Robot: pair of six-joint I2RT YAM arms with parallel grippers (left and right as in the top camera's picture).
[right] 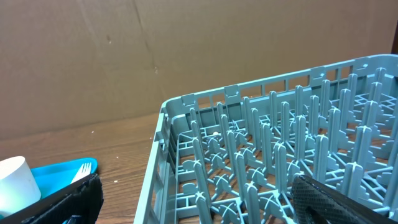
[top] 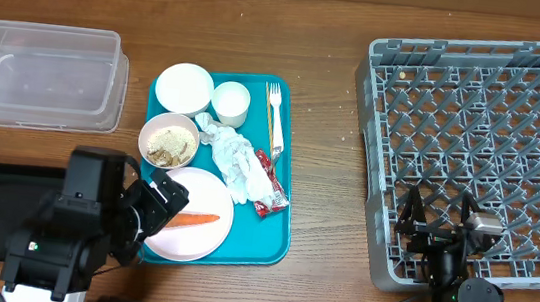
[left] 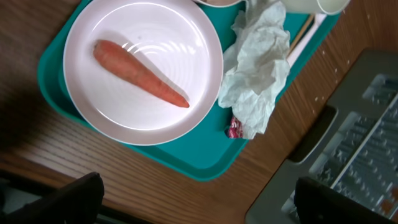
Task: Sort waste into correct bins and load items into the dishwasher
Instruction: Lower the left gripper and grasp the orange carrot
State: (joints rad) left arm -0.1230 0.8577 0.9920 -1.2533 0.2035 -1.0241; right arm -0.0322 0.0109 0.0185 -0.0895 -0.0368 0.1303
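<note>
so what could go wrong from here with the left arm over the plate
1. The carrot lies loose on the smooth plate; the open left fingers could nudge it so it rolls away instead of being gripped.
2. The crumpled napkins partly cover the red wrapper, so a grab at either may lift both together.

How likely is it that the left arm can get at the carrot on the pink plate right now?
Probably yes. The left pincer hangs open over the plate's edge, and the carrot lies bare on it with nothing on top. The crumpled napkin sits off to the side.
</note>
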